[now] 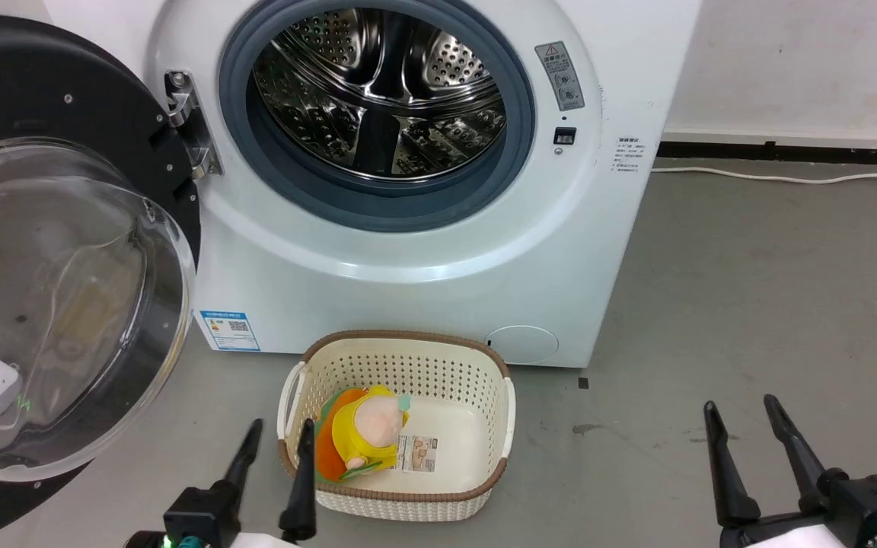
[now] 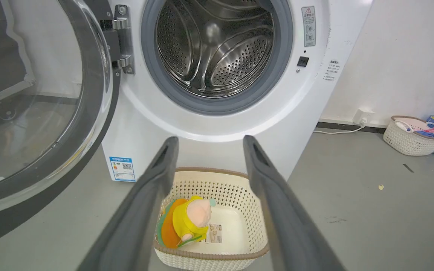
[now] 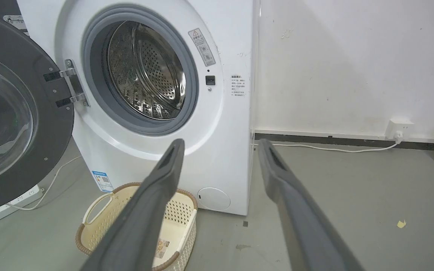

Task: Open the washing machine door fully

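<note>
Both parted, empty, left end effector (image 1: 281,426), right end effector (image 1: 740,405), washing machine door (image 1: 58,251) wide open

- On the washing machine (image 1: 423,251), at the front's lower left corner, we see a blue label (image 1: 230,329) with a QR code; its words are too small to read.
- Upper right of the front: a grey sticker (image 1: 559,74) bears a red warning triangle; we cannot read its characters.
- By the front's right edge: small black print (image 1: 629,156), illegible.
- In the basket (image 1: 400,339): a paper label (image 1: 418,450), illegible.
</note>
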Controlling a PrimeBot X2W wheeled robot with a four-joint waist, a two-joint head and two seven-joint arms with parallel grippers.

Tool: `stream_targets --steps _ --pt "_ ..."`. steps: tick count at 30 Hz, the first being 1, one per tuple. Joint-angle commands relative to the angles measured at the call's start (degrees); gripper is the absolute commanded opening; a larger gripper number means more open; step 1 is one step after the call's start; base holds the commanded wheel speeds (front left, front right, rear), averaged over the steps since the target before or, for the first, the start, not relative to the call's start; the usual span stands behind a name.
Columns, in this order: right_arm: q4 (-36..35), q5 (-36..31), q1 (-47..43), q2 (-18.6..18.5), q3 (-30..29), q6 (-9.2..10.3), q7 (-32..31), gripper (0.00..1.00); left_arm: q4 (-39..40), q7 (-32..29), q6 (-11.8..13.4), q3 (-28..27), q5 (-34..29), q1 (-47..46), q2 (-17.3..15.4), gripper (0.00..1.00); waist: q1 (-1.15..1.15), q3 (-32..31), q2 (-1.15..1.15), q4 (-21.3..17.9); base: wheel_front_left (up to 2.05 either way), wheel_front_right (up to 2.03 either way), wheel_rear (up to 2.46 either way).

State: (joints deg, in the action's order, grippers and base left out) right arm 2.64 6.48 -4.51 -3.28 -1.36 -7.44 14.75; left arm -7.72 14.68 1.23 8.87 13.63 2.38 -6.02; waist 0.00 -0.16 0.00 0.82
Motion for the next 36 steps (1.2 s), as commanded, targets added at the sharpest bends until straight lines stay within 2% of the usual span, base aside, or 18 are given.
stream_targets --steps 1,27,28,36 --pt "-0.09 0.09 -0.95 0.37 0.15 -0.05 0.24 1.00 -0.47 0.31 -0.15 0.07 -0.57 0.74 0.34 1.00 0.00 -0.01 0.00 -0.17 0.00 0.00 0.00" --pt "-0.55 -0.12 -1.18 0.40 -0.21 -0.05 0.25 1.00 -0.53 0.31 -0.14 -1.89 -2.83 -1.02 2.47 1.00 0.00 0.01 0.00 -0.59 0.00 0.00 0.00" --pt "-0.36 -0.20 -0.95 0.08 -0.13 0.00 0.00 0.00 -0.83 -0.01 -0.09 -1.95 -2.44 -0.32 2.15 0.00 0.00 0.01 0.00 -0.59 0.00 0.00 0.00" --pt "-0.43 -0.41 -0.74 0.07 -0.06 0.00 -0.52 0.00 -0.57 -0.55 -0.18 -2.24 -2.82 -0.35 2.05 0.00 0.00 0.02 0.00 -0.61 0.00 0.00 0.00"
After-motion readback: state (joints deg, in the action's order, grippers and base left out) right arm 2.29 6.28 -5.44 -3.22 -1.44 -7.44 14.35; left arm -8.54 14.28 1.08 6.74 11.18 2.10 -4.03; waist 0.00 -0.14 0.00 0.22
